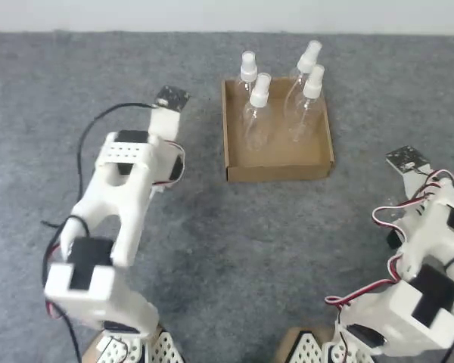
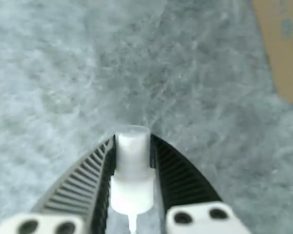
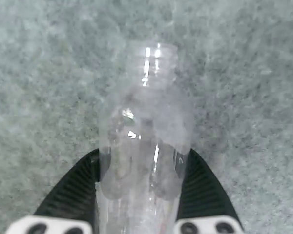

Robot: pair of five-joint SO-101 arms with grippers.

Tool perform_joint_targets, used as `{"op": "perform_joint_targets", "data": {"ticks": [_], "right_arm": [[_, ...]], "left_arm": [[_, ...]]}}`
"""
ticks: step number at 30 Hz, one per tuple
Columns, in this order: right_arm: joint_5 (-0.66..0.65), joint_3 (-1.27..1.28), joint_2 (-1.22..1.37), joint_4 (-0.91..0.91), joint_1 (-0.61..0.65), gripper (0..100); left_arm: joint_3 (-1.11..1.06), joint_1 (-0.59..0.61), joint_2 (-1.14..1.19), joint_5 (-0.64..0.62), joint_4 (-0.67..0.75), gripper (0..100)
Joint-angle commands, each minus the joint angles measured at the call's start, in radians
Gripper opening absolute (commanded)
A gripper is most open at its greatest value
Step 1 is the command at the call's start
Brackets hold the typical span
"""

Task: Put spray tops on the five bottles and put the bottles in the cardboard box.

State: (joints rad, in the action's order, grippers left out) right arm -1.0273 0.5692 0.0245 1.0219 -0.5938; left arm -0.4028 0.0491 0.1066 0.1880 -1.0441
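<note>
Surface: a grey, felt-like worktop (image 1: 212, 249) lies under everything, with a pale strip of wall along the far edge.
Bottle: the fifth bottle (image 3: 144, 122) is clear and its neck is bare. It is clamped in the right hand (image 3: 141, 163), whose dark fingers press on both sides of its body, well apart from the box.
Spray top: a white spray top (image 2: 132, 170) is pinched between the fingers of the left hand (image 2: 132, 146). Its thin tube points back toward the wrist.
Box: the cardboard box (image 1: 280, 172) sits at the far middle, between the two arms. It holds four capped bottles (image 1: 257, 121), their white tops toward the far wall.
Step in hand: by the look of it, fitting the last top, since each hand holds one half of the pair.
Next move: the hands likely need to meet. The tube must line up with the open neck and the top must seat squarely before the bottle goes to the box.
Care: the tube is thin and the neck narrow, so a slight tilt could make it miss.
</note>
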Motion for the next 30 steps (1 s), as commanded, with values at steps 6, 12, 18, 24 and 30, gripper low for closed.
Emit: {"op": "perform_joint_targets", "data": {"ticks": [6,12,18,24,30], "right_arm": [[-0.114,-0.008,-0.008,-0.005,-0.012,1.0],[-0.015,-0.012,-0.008,-0.004,-0.013,1.1],[0.057,-0.012,-0.008,-0.005,-0.035,1.1],[0.055,-0.012,-0.007,-0.005,-0.035,1.1],[0.055,-0.012,-0.005,-0.005,-0.035,1.1]], "left_arm": [[-0.091,-0.031,-0.385,-0.087,-0.126,1],[-0.297,-0.146,-0.571,-0.164,-0.100,1],[-0.443,-0.144,-0.454,-0.170,0.037,1],[-0.355,-0.078,-0.256,-0.164,0.044,11],[-0.288,-0.064,-0.195,-0.157,0.044,14]]}}
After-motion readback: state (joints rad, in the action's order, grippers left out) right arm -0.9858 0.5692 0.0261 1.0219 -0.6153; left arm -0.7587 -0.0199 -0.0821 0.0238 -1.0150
